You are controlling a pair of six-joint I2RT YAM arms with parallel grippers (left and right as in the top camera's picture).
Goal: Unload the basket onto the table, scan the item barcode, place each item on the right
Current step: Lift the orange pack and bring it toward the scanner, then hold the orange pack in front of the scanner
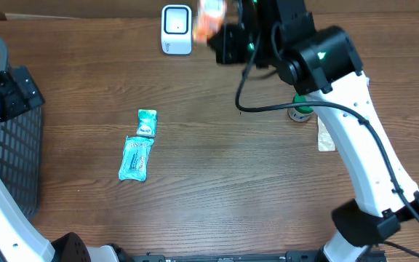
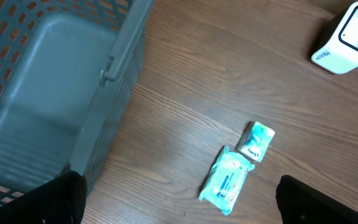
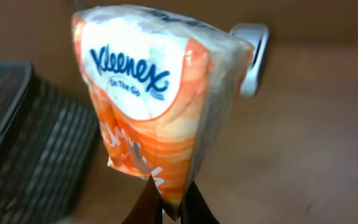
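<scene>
Right claw: pressed together on the bottom edge of the tissue pack, pinching only its lower seam, so the pack stands up above the fingers.
Tissue pack: an orange-and-white Kleenex pack, held off the surface at the far edge and just beside the scanner. It looks blurred in the overhead view.
Scanner: a white upright unit with its window facing out over the surface. In the right wrist view its edge shows from behind the pack's right side, so the pack lies between that camera and the scanner.
Barcode: not visible in any view. The brand face is toward the wrist camera, and I cannot tell what the far face shows.
Left claw: spread wide and holding nothing, hanging over the edge of the basket on the left.
Other things: two teal packets, the smaller just above the larger, lie left of centre. A small green container and a beige packet sit under the right arm.
Done, as I judge it: the pack has been picked up and brought to the scanner.
Left to do: presenting the barcode face squarely to the window and getting a read. Nothing shows a scan has registered.
Risk: the thin seam grip may let the pack swing or twist.
</scene>
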